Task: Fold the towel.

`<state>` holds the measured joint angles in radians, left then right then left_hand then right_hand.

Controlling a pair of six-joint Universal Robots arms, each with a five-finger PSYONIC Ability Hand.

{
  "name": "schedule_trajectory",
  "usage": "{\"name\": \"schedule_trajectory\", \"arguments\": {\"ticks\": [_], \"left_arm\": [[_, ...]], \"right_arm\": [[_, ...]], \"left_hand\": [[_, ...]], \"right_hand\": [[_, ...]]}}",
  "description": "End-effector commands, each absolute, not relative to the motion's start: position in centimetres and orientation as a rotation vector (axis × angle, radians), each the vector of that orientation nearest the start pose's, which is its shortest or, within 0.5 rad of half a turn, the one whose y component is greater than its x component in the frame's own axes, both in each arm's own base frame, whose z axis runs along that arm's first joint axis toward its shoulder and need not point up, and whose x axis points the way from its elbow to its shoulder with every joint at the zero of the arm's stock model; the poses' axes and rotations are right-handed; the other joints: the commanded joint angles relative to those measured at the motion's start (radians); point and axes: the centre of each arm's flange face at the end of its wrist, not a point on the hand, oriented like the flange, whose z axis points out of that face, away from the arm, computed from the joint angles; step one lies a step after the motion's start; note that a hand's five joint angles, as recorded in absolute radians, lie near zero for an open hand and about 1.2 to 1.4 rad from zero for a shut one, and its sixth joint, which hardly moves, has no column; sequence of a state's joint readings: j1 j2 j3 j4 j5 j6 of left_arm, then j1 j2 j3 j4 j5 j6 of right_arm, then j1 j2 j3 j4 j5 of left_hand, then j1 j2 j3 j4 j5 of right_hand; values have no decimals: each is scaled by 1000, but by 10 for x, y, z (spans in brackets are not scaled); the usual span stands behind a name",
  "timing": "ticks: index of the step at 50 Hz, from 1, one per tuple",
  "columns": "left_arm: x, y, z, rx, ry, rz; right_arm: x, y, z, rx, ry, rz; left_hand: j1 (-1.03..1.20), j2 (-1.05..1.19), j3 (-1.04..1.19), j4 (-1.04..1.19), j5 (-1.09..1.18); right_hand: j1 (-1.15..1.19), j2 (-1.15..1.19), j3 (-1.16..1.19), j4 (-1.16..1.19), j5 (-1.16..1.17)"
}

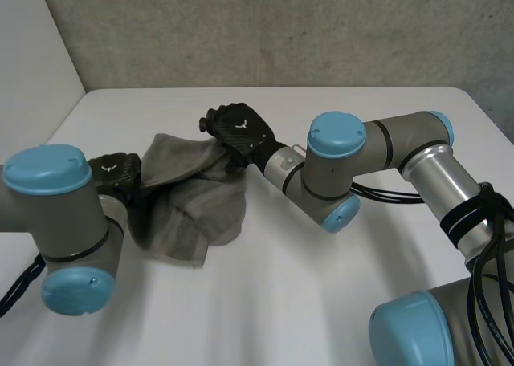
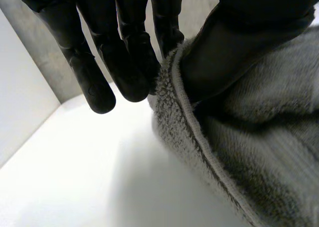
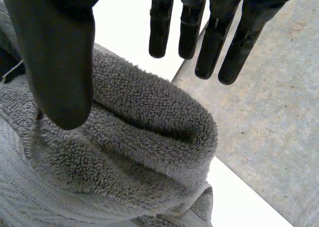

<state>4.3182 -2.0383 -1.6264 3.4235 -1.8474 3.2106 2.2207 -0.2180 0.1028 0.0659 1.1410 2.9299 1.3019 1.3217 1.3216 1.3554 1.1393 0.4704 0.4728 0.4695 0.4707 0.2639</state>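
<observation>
White table (image 1: 321, 286) and a grey concrete wall (image 1: 281, 29) behind it frame your workspace. Your left hand (image 1: 116, 173) is at the table's left side, beside its own arm's blue-capped joint. In its wrist view, the thumb presses the hemmed edge of the towel (image 2: 259, 152) against the nearest finger, so this hand is clamped on that hem. Its other fingers (image 2: 124, 62) hang straight just beside it, above bare table.

Your right hand (image 1: 237, 129) reaches in from the right to the towel's far upper edge. In its wrist view the fingers (image 3: 159, 28) are straight, spread and apart from the cloth, while the thumb lies against a thick rolled fold of towel (image 3: 139, 152). This hand is not gripping.

Between the two hands the grey towel (image 1: 189, 205) is bunched. Its upper part is raised between them and its lower part sags onto the table, with the bottom edge lying towards the robot.

Outward from there you have open white surface on the right half of the table and along the far side up to the wall. The right forearm and elbow lie across the middle. On the left, the table edge runs close to a white side wall (image 1: 32, 53).
</observation>
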Motion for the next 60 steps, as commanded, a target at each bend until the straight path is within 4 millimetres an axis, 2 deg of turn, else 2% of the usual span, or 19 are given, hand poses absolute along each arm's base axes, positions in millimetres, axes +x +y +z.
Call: {"name": "schedule_trajectory", "arguments": {"ticks": [1, 6, 13, 18, 21, 22, 24, 25, 27, 28, 30, 33, 35, 36, 38, 44, 49, 51, 60], "left_arm": [[-243, -273, 174, 335, 2407, -2024], [-245, -260, 183, 350, 2392, -2068], [-244, -257, 196, 332, 2350, -2138], [-245, -260, 201, 324, 2334, -2163], [-246, -264, 208, 314, 2315, -2193], [-247, -264, 208, 314, 2315, -2193], [-249, -271, 221, 290, 2274, -2249], [-249, -271, 221, 290, 2274, -2249], [-250, -278, 245, 253, 2201, -2342], [-250, -278, 246, 253, 2201, -2343], [-250, -281, 280, 208, 2103, -2463], [-251, -281, 298, 186, 2049, -2527], [-249, -277, 333, 146, 1944, -2640], [-249, -277, 333, 145, 1943, -2641], [-248, -264, 361, 119, 1858, -2737], [-249, -250, 371, 184, 1836, -2801], [-260, -239, 340, 387, 1962, -2759], [-264, -234, 315, 489, 2055, -2697], [-264, -236, 248, 581, 2288, -2448]], "right_arm": [[460, -325, 150, -1118, 1454, -1757], [460, -325, 149, -1124, 1448, -1752], [461, -324, 142, -1142, 1450, -1738], [460, -326, 155, -1132, 1442, -1772], [457, -327, 189, -1110, 1399, -1827], [457, -327, 189, -1110, 1399, -1828], [446, -330, 237, -1064, 1361, -1907], [446, -330, 237, -1064, 1361, -1908], [418, -341, 292, -997, 1362, -2014], [417, -341, 292, -996, 1362, -2015], [389, -339, 346, -930, 1357, -2079], [376, -332, 369, -896, 1358, -2086], [349, -320, 408, -822, 1383, -2085], [349, -320, 408, -822, 1383, -2085], [325, -312, 422, -797, 1482, -2047], [308, -296, 412, -860, 1659, -1884], [302, -272, 385, -1081, 1801, -1714], [297, -260, 359, -1224, 1871, -1644], [285, -251, 288, -1383, 2023, -1598]], "left_hand": [[94, 75, 75, 41, 82], [94, 75, 75, 41, 82], [94, 75, 75, 41, 82], [94, 75, 75, 41, 82], [94, 75, 75, 41, 82], [94, 75, 75, 41, 82], [94, 75, 75, 41, 82], [94, 75, 75, 41, 82], [94, 75, 75, 41, 82], [94, 75, 75, 41, 82], [94, 75, 75, 41, 82], [94, 75, 75, 41, 82], [94, 75, 75, 41, 82], [94, 75, 75, 41, 82], [94, 75, 75, 41, 82], [94, 75, 75, 41, 82], [94, 75, 75, 41, 82], [94, 75, 75, 41, 82], [94, 75, 75, 41, 82]], "right_hand": [[-30, -33, -29, -30, 2], [111, 108, 112, 110, 143], [924, 922, 925, 924, 956], [926, 923, 927, 926, 958], [926, 923, 927, 926, 958], [926, 923, 927, 926, 958], [926, 923, 927, 926, 958], [926, 923, 927, 926, 958], [926, 923, 927, 926, 958], [926, 923, 927, 926, 958], [926, 923, 927, 926, 958], [926, 923, 927, 926, 958], [926, 923, 927, 926, 958], [926, 923, 927, 926, 958], [926, 923, 927, 926, 958], [926, 923, 927, 926, 958], [926, 923, 927, 926, 958], [926, 923, 927, 926, 958], [926, 923, 927, 926, 958]]}}
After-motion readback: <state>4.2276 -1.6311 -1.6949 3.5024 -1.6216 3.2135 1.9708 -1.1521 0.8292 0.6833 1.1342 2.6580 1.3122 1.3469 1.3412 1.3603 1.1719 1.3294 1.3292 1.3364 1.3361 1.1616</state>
